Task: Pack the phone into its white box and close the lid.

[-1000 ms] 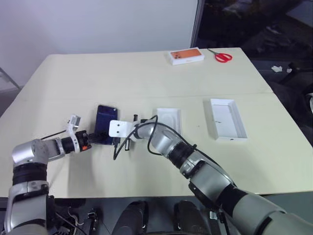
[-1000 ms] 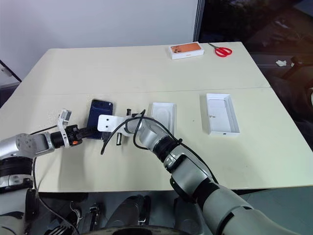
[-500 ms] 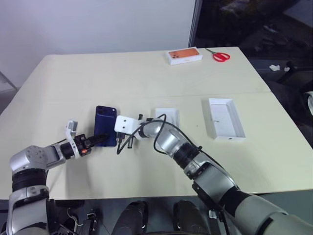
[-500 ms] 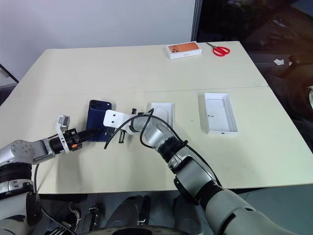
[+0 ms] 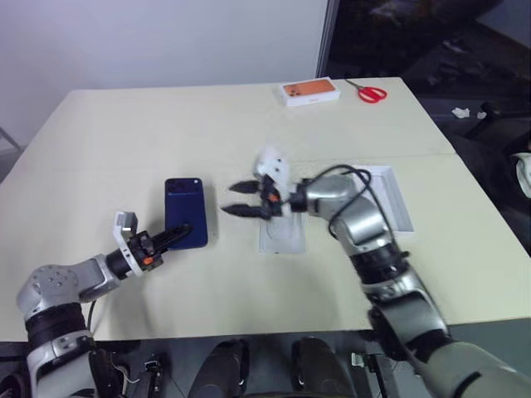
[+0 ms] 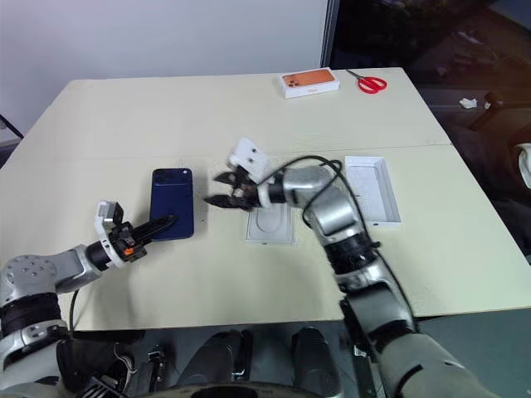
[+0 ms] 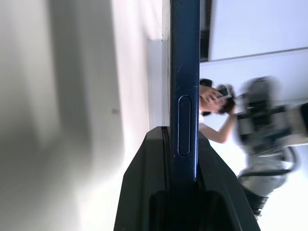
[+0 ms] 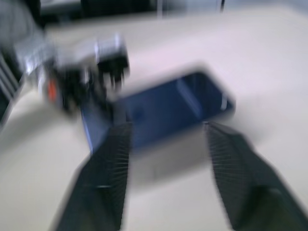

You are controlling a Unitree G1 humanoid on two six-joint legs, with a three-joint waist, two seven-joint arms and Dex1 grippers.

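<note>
Phone: left wrist view reveals left claw (image 7: 182,159) pinching its edge.

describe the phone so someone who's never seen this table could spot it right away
On the big cream table, look at the near left part. The phone is held flat just above it, a slim dark navy slab, with the left gripper clamped on its near end. The white insert beside it and the orange-printed box at the far edge are both pale.

The right wrist view is motion-blurred, smearing the slim dark navy-blue phone (image 8: 166,113) and the left claw (image 8: 77,79); the right claw (image 5: 241,199) and its cable hide part of the white moulded insert (image 5: 282,236); the plain white lid (image 5: 397,197) is partly behind that arm.
</note>
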